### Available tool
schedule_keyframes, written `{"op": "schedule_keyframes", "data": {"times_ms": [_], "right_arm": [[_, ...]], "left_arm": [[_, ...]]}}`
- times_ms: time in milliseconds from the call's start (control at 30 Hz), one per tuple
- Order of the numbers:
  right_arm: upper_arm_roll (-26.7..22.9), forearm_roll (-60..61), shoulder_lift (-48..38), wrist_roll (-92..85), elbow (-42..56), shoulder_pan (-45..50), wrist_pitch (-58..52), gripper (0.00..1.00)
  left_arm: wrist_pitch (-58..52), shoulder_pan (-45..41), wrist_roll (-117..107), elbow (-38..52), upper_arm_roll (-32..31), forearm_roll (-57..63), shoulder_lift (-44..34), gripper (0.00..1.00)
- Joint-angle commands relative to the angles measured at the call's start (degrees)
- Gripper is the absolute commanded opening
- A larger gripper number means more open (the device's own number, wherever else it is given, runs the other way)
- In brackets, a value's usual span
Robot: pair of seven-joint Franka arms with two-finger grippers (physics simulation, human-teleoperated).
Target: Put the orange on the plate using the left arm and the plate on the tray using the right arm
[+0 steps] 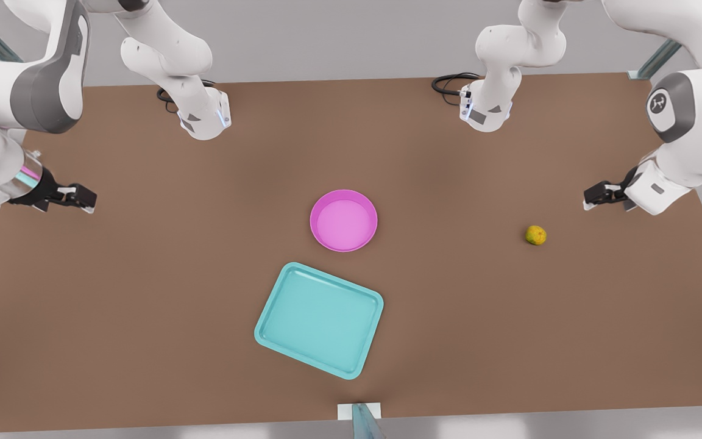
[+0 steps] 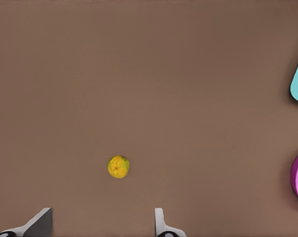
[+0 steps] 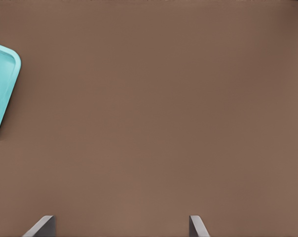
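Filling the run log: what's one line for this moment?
left hand: open, near orange | right hand: open, waiting | plate: empty, on table | tray: empty

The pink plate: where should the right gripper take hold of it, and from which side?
Judging by its shape, best pinch the raised rim of the plate from above, on the front view's left edge, the side facing the open right gripper. The dish is too wide to span, and its tray side looks more crowded.
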Motion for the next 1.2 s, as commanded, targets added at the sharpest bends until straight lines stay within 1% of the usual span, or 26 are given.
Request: {"op": "schedule_keyframes", "data": {"times_ms": [0,67,100,133,167,200,267,300,367,433,500,633,1167], "right_arm": [[0.0,0.0,0.0,-0.3,0.0,-0.1,1.3,1.00],[0.0,0.0,0.0,-0.3,0.0,0.0,1.3,1.00],[0.0,0.0,0.0,-0.3,0.0,0.1,1.3,1.00],[0.0,0.0,0.0,-0.2,0.0,0.1,1.3,1.00],[-0.1,0.0,0.0,-0.2,0.0,0.1,1.3,1.00],[0.0,0.0,0.1,-0.3,-0.1,0.1,1.3,1.00],[0.0,0.0,0.6,-0.3,-0.1,0.1,1.4,1.00],[0.0,0.0,0.6,-0.3,-0.1,0.1,1.4,1.00],[0.0,0.0,0.6,-0.3,-0.2,0.0,1.4,1.00],[0.0,0.0,0.6,-0.3,-0.2,0.2,1.4,1.00],[0.0,0.0,0.7,-0.3,-0.2,0.1,1.4,1.00],[0.0,0.0,0.8,-0.3,-0.2,0.2,1.3,1.00],[0.0,0.0,0.9,0.2,-1.4,0.4,1.0,1.00]], "left_arm": [[0.7,0.3,2.8,0.1,0.1,0.0,0.0,1.00],[0.6,0.3,2.0,-0.8,0.1,0.1,0.4,1.00],[0.9,0.3,1.8,-2.9,0.1,0.2,1.7,1.00],[1.3,0.3,1.6,-6.9,0.1,0.2,4.7,1.00],[3.8,0.3,1.6,-9.0,0.1,0.2,6.6,1.00],[8.6,0.2,1.6,-12.7,0.1,0.2,8.8,1.00],[21.1,0.2,1.6,-22.6,0.1,0.2,9.8,1.00],[23.7,0.2,1.6,-24.5,0.1,0.2,9.9,1.00],[25.6,0.2,1.7,-25.4,0.1,0.2,11.5,1.00],[29.7,0.3,1.7,-27.3,0.1,0.2,12.0,1.00],[30.6,0.3,1.7,-27.6,0.2,0.2,12.7,1.00],[30.6,0.5,2.7,-27.6,2.2,0.2,14.8,1.00],[35.1,0.5,2.8,-28.9,2.2,0.2,23.6,1.00]]}}
